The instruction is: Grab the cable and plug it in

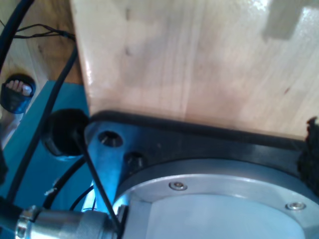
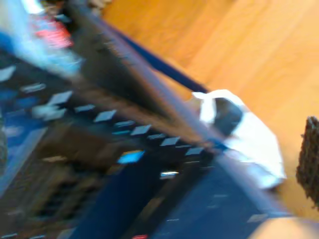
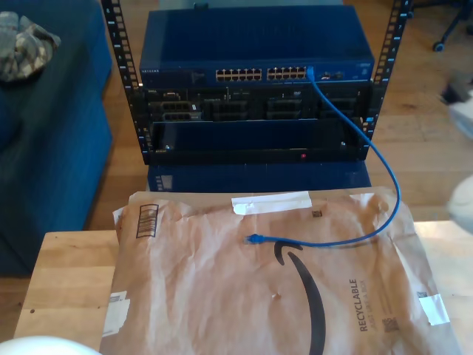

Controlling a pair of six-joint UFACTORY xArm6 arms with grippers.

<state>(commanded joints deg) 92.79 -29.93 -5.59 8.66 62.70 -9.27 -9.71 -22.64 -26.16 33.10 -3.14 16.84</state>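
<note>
Blue cable (image 3: 369, 148): one end plugged, other lying loose

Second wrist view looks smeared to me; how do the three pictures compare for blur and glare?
Second wrist view: heavy motion blur across the rack equipment. First wrist view: soft focus, glare on the wooden table. Exterior view: sharp, evenly lit, the blue cable crisp.

Crinkled matt brown paper bag (image 3: 222, 296) covers a smooth, pale wood table (image 3: 66, 274).
</note>
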